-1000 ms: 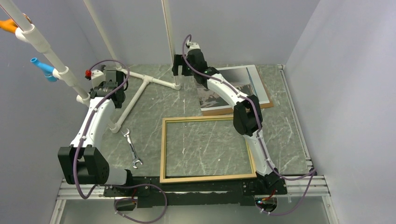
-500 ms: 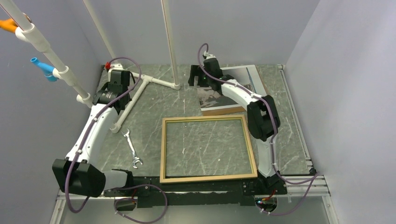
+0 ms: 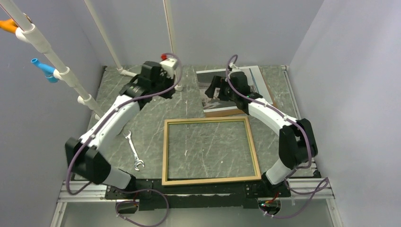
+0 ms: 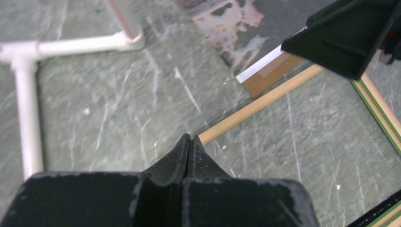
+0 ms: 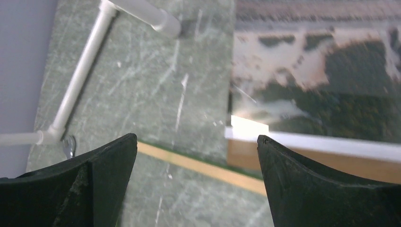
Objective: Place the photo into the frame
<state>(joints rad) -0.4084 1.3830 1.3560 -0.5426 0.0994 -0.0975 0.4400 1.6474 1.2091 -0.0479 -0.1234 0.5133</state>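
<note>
One grey-green stone-patterned surface [image 3: 151, 118] fills the booth floor, and two arms are bolted at its near edge. The left arm [image 3: 111, 120] reaches to the back, where its jaws are pressed tight together with nothing between them, held above the surface near a foot of the white pipe rack [image 3: 42, 45]. The right arm [image 3: 269, 113] bends in from the right, and its jaws gape at full width above the left part of the photo, gripping nothing. There is one frame [image 3: 208, 119], lying flat in the near middle with its tan wood face up and the stone showing through the pane. In the left wrist view a green stripe runs along its edge. There is one photo [image 3: 215, 105], picture side up, at the back right, just beyond the frame's far rail. It rests on one brown backing board [image 3: 227, 112], which sticks out past it at the near and right sides. The right arm crosses over the middle of the print and hides much of it from above. From the right wrist, the print's near corner and its white margin show between the two spread fingers. One wrench [image 3: 134, 151] lies left of the frame, well clear of it. On the pipe at the far left sit one blue clip [image 3: 43, 68] and one orange clip [image 3: 8, 24].
</note>
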